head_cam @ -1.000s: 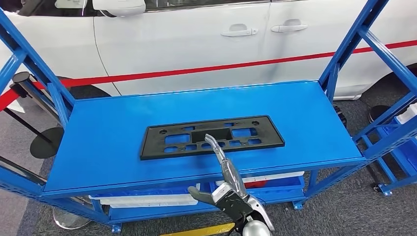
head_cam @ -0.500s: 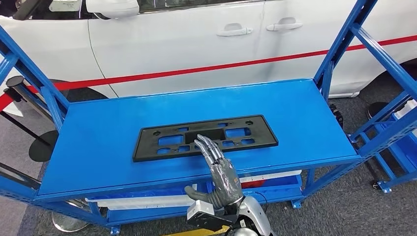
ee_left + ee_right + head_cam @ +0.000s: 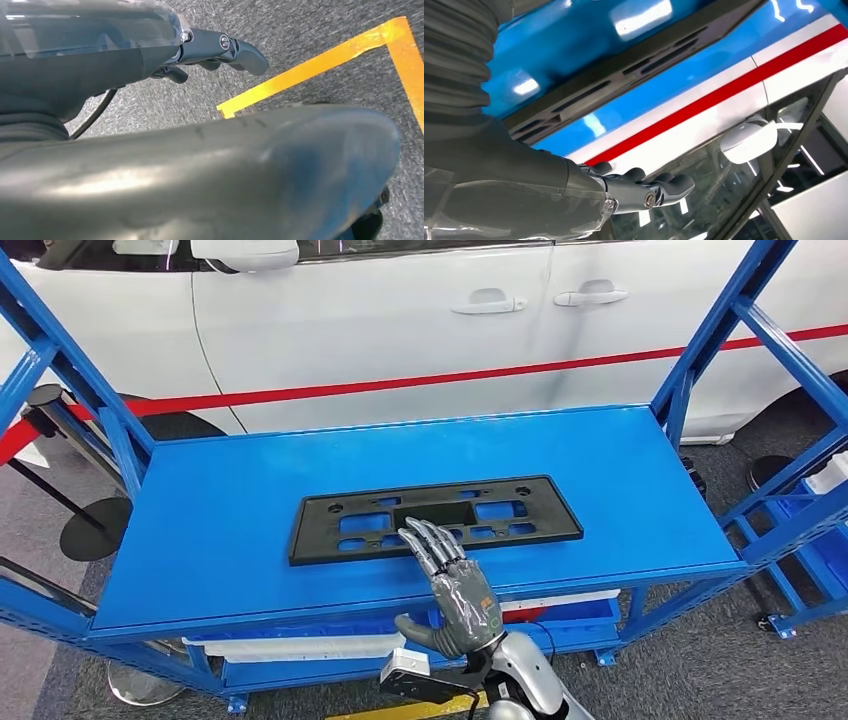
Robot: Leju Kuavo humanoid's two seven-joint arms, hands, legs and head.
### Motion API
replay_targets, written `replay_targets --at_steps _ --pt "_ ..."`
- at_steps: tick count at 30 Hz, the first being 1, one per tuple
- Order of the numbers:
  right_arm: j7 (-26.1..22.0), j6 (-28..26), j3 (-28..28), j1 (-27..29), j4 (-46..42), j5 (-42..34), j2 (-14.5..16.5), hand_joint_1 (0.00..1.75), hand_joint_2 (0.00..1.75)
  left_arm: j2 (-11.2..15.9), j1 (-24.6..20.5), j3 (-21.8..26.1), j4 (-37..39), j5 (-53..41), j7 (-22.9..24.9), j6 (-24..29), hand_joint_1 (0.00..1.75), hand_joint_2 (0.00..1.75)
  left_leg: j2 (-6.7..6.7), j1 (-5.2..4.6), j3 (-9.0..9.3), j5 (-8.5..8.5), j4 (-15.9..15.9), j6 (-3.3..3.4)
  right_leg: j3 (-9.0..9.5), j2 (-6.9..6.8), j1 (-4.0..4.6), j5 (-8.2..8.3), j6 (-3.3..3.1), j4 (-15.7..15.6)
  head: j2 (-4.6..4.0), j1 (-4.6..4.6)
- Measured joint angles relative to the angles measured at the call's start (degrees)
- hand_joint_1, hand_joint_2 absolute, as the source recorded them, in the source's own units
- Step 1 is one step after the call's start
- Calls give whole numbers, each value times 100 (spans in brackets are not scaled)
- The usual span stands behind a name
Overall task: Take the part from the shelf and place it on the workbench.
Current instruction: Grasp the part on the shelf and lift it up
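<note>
Part (image 3: 435,516) lies flat mid-shelf (image 3: 220,530) while the empty, spread right hand (image 3: 455,585) reaches over its near edge, presumably to grasp.

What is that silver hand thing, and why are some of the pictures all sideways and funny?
That is a robot's right hand, seen from a camera high on its body. It reaches over a blue shelf toward a flat black plastic part lying there. Its fingers are spread and hold nothing yet. Behind stands a white car. The sideways pictures come from cameras on its wrists. One looks past the right hand at the part and car. The other shows the left hand hanging over grey floor with yellow tape.
</note>
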Motion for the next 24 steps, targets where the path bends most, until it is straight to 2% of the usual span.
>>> replay_targets --at_steps 1,2,4,5,7,9,10,11,12,14,15,16,19,20,22,24 --pt "1 14 1 -27 17 8 -37 0 175 -4 0 0 1 1 -2 -2 0 0 0 -7 -6 -6 9 -26 60 1 13 18 -22 -140 0 -2" --pt "1 29 1 -47 39 12 -79 0 175 -4 1 0 1 2 -5 -4 0 0 0 -13 -11 -5 7 -52 56 5 25 16 -42 -143 0 -3" --pt "-4 55 1 -90 101 14 -175 0 175 -4 3 2 2 21 -13 -9 0 0 0 -10 -19 -34 34 -110 57 6 5 34 -102 -165 -1 -3" --pt "-8 67 1 -122 139 16 -224 0 175 -4 3 5 2 32 -21 -11 0 0 0 -7 -59 -107 132 -139 61 2 -9 43 -138 -179 0 -8" --pt "-12 81 1 -195 229 27 -314 0 175 -5 7 16 2 50 -39 -12 0 0 2 10 -300 -422 672 -189 63 -9 -27 53 -188 -196 0 -14" --pt "-11 93 1 -254 338 35 -408 0 175 -6 23 28 3 59 -61 -21 0 0 3 30 -674 -760 1458 -225 52 -14 -24 51 -201 -193 -1 -16" --pt "-8 100 2 -282 394 32 -461 0 175 -6 34 34 4 61 -72 -27 0 0 3 37 -786 -802 1681 -235 51 -15 -22 50 -202 -191 -1 -17" --pt "-4 104 2 -314 445 27 -512 0 175 -6 44 38 5 63 -81 -36 0 0 4 42 -792 -727 1684 -238 54 -13 -23 49 -199 -189 -1 -18" --pt "5 104 2 -350 489 24 -559 0 175 -5 50 40 6 64 -89 -44 0 0 4 46 -680 -547 1443 -232 63 -8 -24 46 -194 -186 -1 -17" --pt "59 81 2 -428 553 50 -640 0 175 -5 51 46 7 66 -95 -61 0 0 3 43 -287 -154 622 -190 83 1 -16 30 -166 -176 -1 -16" --pt "107 57 1 -464 579 97 -676 0 175 -5 47 51 7 71 -97 -72 0 0 1 33 -137 -46 299 -162 80 4 -8 25 -139 -168 0 -16" --pt "162 29 1 -493 602 161 -709 0 175 -8 45 58 8 75 -99 -81 0 0 -3 21 -56 -7 110 -135 71 3 -3 23 -107 -163 0 -13" --pt "346 -70 1 -549 665 423 -785 0 175 -19 55 79 14 95 -110 -104 0 0 -11 5 -39 3 14 -47 52 1 -17 20 -4 -151 -1 -9" --pt "416 -110 -1 -566 684 527 -810 0 175 -22 60 84 19 98 -116 -111 0 0 -9 14 -28 20 -11 -8 29 0 -24 -31 26 -86 -1 -7" --pt "555 -191 -3 -594 716 739 -860 0 175 -31 55 89 28 98 -125 -128 0 0 -1 29 -11 47 -52 55 -174 -1 -36 -309 73 368 -1 -1" --pt "673 -261 -3 -594 751 932 -889 0 175 -36 53 93 32 98 -131 -147 0 0 1 23 -15 45 -50 78 -546 -2 -37 -651 107 1127 -1 3"
